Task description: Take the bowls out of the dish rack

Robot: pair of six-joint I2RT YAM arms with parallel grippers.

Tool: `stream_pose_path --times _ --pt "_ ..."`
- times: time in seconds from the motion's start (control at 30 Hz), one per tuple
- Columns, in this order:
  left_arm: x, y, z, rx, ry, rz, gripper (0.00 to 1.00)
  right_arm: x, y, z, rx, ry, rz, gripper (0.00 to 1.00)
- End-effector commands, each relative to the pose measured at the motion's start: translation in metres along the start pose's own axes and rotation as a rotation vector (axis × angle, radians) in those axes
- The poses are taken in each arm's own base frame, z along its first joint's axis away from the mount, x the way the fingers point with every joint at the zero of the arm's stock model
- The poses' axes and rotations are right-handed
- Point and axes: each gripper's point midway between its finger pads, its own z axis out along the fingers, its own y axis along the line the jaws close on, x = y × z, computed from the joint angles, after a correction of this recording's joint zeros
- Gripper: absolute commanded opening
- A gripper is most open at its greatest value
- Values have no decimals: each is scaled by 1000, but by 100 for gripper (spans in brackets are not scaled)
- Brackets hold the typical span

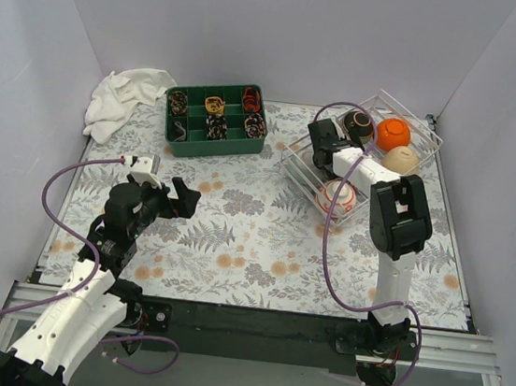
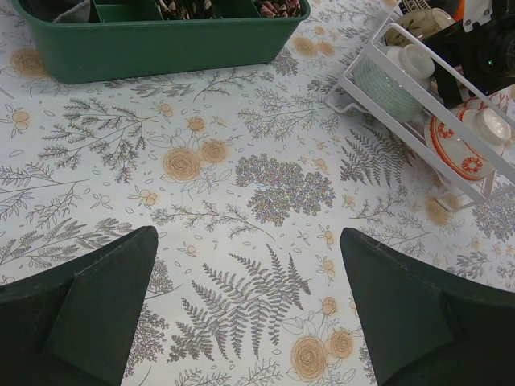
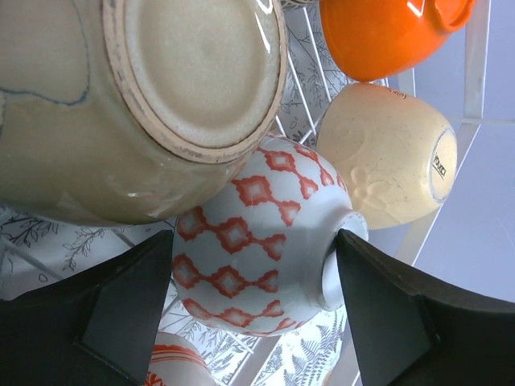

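Top external: five visible bowls point(image 1: 393, 132), one dish rack point(image 1: 432, 132)

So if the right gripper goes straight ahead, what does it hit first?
The white bowl with red diamonds, on its side in the dish rack, dead ahead between the right gripper's open fingers. The big beige bowl crowds the upper left; clearance there is hard to judge.

The rack point(image 1: 292, 164) is thin white wire. In the right wrist view, the orange bowl point(image 3: 386, 32) at 1 o'clock is glossy; the cream bowl point(image 3: 378, 161) at 3 matt, faintly embossed; the beige bowl point(image 3: 193, 72) at 11 rough-footed. The tray point(image 2: 161, 48) is smooth plastic, the towel point(image 1: 128, 97) cloth.
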Motion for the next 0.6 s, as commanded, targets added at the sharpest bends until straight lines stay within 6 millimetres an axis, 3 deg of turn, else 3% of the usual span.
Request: stream_pose_path --times 0.0,0.2,0.57 --pt "-5 -2 -1 4 -16 16 98 23 -2 -1 -72 66 -2 66" --pt "-6 -1 -2 4 -19 18 98 4 -17 -13 -75 11 40 56" --pt "-8 -1 -4 1 -30 18 98 -17 -23 -27 -136 -65 100 51"
